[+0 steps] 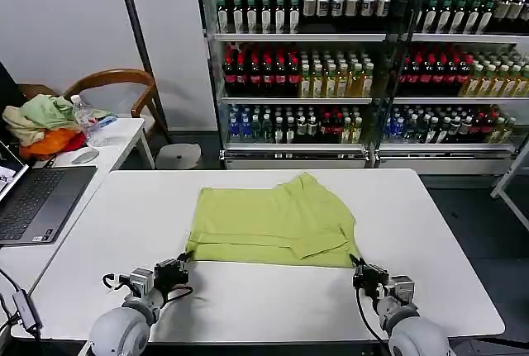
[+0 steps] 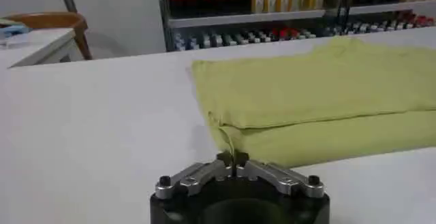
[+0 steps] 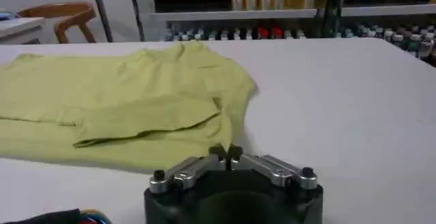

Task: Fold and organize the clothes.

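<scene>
Lime-green short-sleeved cotton T-shirt (image 1: 269, 224), thin and plain, lies partly folded in the middle of the white rectangular table (image 1: 430, 232), its long axis running left to right across the robot's front, with a sleeve flap turned over on top toward the right side and a bump of cloth at the far edge.

On the left, the left gripper (image 1: 180, 267) sits low on the table just in front of the shirt's near left corner; in the left wrist view its fingertips (image 2: 234, 158) are closed on the corner of the doubled near hem (image 2: 306, 137). The shirt stretches away from that corner toward the right arm's side.

On the right, the right gripper (image 1: 360, 272) is placed the same way at the near right corner, its jaws likewise closed on the cloth, and the shirt's folded edge (image 3: 136, 152) runs from the tips off toward the left arm's side.

Each arm holds its own corner, so the next move likely turns on both sets of jaws parting to let go of the near hem.
</scene>
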You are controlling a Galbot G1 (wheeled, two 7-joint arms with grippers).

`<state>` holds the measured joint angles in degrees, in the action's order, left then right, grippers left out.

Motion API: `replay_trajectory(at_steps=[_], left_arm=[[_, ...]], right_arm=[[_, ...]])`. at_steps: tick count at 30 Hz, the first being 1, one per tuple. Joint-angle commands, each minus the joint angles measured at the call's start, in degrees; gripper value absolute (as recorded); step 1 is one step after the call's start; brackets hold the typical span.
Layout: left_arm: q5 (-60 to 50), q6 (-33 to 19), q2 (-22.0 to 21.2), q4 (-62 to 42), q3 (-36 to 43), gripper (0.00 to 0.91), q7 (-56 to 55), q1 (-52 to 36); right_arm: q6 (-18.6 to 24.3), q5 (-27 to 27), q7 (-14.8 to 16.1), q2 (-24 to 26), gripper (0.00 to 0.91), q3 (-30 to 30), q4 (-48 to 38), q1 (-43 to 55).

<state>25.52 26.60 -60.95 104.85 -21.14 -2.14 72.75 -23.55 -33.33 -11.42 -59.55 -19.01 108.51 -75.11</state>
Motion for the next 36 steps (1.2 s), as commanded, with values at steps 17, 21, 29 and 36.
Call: replay_trajectory(at_steps=[17,21,29,36], left_arm=[[0.12,0.64,1.48,15.65,-12.15,0.05,2.27,21.17],[-0.2,-0.28,1.11,17.83,-13.87,0.05,2.26,25.55],[-1.41,-1.19,0.82,19.97,-15.35,0.05,2.31,30.81],[-4.06,0.95,1.28,21.68,-16.19,0.907,1.55,32.33]], right_arm=[[1.18,4.93,0.62,1.28,0.0,-5.83,13.8,-17.27],[2.1,7.38,0.98,1.35,0.0,-6.48,15.65,-21.05],[2.63,9.69,0.83,0.53,0.0,-7.87,19.72,-28.53],[3.26,12.64,0.51,0.19,0.907,-7.12,19.78,-29.44]])
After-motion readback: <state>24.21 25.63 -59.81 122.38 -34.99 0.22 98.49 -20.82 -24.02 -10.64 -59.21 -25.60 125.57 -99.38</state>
